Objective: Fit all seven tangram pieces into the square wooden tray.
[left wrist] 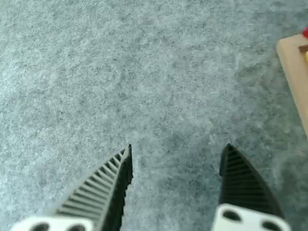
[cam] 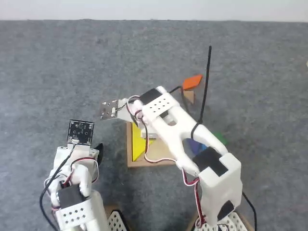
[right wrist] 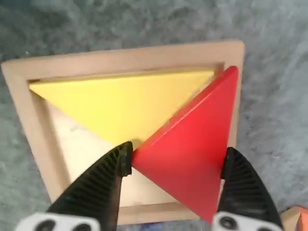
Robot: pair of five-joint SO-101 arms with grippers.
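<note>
The square wooden tray (right wrist: 120,57) holds a yellow triangle (right wrist: 120,101) flat along one side. My right gripper (right wrist: 175,156) is shut on a red triangle (right wrist: 192,139), which hangs tilted over the tray with one tip overlapping the rim. In the high view the right arm covers most of the tray (cam: 144,162), and the yellow triangle (cam: 139,144) shows beside it. My left gripper (left wrist: 178,151) stands open over bare carpet to the left of the tray (left wrist: 293,62), with nothing between its fingers; in the high view it (cam: 98,151) sits near the tray's left edge.
An orange piece (cam: 192,82) and a brown piece (cam: 189,96) lie beyond the tray. A green piece (cam: 220,138) and a blue piece (cam: 198,146) peek out from under the right arm. A black cable (cam: 208,82) stands upright. Grey carpet stretches open at the far left.
</note>
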